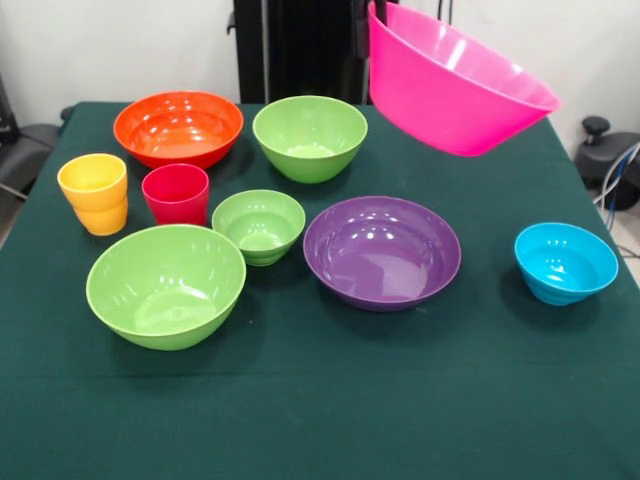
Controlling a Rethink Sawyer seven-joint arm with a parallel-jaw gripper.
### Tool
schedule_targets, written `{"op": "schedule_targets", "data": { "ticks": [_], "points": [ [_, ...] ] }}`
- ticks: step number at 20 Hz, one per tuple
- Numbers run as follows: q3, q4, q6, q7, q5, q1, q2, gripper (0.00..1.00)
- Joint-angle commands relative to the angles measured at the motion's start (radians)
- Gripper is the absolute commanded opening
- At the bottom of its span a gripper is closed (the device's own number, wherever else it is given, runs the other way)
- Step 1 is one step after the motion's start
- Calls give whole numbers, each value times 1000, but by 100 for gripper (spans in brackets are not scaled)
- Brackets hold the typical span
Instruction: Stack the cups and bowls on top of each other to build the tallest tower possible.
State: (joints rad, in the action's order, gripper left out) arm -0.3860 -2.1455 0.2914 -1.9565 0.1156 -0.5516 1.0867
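The large hot pink bowl point(455, 85) hangs tilted in the air at the back right, above the table and up and right of the wide purple bowl point(382, 252). Its upper rim reaches the picture's top edge, and the black gripper's tips show at its left rim. On the table stand the wide orange bowl point(178, 127), two large lime green bowls point(310, 137) point(166, 285), the small lime green bowl point(259, 225) and the small sky blue bowl point(565, 262). The yellow cup point(93, 185) and the red cup point(176, 193) stand upright at the left. The yellow cup's base looks orange. Nothing is stacked as a tower.
The table has a dark green cloth point(330, 400). The robot's black pedestal point(300, 45) stands at the far side. A black chair point(25, 145) is at the left edge, and a black object with cables point(605, 150) is at the right edge.
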Motion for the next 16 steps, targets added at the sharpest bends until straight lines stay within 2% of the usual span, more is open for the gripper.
{"op": "schedule_targets", "data": {
  "ticks": [1,16],
  "points": [
    [-47,-56,26,-51,9,9,-36,0],
    [-36,-48,-23,-39,50,-3,-80,0]
  ]
}}
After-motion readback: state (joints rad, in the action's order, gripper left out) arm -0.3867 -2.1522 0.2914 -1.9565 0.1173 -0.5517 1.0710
